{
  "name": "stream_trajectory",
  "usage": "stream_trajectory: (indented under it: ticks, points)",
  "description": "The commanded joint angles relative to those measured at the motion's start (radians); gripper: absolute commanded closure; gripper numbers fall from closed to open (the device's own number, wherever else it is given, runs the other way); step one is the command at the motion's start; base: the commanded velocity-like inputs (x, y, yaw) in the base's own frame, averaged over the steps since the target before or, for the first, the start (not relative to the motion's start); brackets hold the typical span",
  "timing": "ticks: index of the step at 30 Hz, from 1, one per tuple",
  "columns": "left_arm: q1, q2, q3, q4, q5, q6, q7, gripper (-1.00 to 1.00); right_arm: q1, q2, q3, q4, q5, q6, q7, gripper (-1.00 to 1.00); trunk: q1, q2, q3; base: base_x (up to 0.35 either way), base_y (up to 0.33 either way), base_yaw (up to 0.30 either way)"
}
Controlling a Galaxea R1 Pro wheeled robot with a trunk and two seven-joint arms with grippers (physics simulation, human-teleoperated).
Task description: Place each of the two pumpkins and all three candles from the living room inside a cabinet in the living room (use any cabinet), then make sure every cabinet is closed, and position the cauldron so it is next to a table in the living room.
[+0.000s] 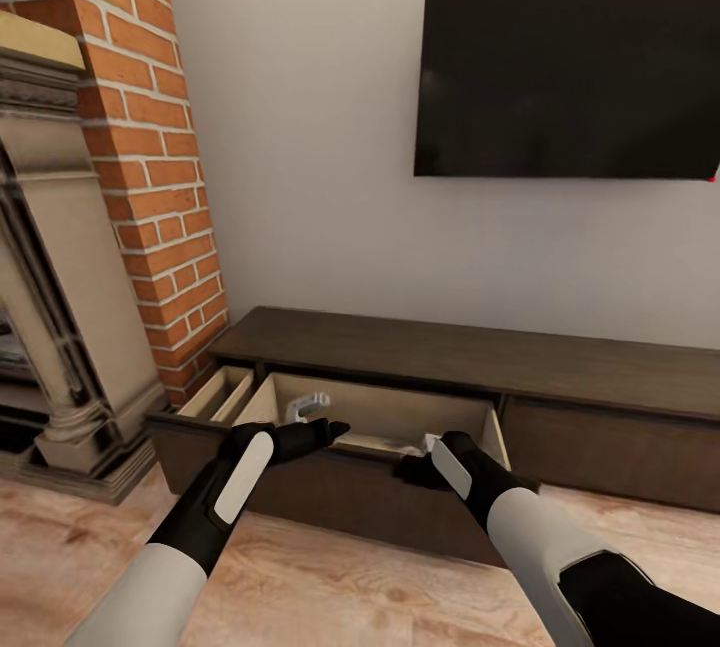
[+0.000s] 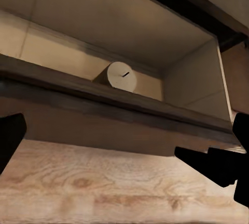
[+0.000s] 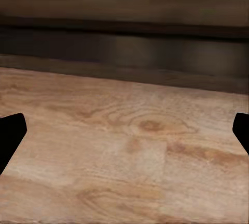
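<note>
A candle (image 2: 122,76) lies on its side in the cabinet's (image 1: 470,352) pulled-out drawer (image 1: 385,492), wick end facing the drawer's front wall. Both the left hand (image 1: 322,430) and right hand (image 1: 412,470) hover released at that front edge.

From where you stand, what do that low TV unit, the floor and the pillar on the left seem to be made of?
The TV unit looks like dark brown wood with a matte finish; faint grain shows, and the open drawer is paler wood inside. The floor seems light wood planking, with knots and grain lines. The pillar appears to be red brick with pale mortar joints.
</note>
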Motion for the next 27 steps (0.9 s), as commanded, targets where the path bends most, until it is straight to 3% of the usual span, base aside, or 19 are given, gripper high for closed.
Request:
stream_trajectory:
  ticks: [1, 17, 27]
  points:
    - [0.000, 0.000, -0.001, -0.001, 0.010, 0.003, 0.009, -1.00, 0.000, -0.001, 0.010, -0.002, -0.011, 0.003, -0.008, -1.00, -0.001, 0.000, 0.000, -0.297, -0.086, 0.207]
    - [-0.001, 0.000, 0.000, -0.001, 0.010, 0.003, 0.010, -1.00, 0.000, -0.001, 0.040, -0.002, -0.011, 0.002, -0.008, -1.00, -0.001, 0.000, 0.018, -0.288, -0.083, 0.208]
    - [-0.001, 0.000, 0.000, 0.000, 0.010, 0.003, 0.010, -1.00, 0.000, 0.000, 0.040, -0.002, -0.011, 0.002, -0.008, -1.00, -0.001, 0.000, 0.026, -0.035, -0.010, 0.236]
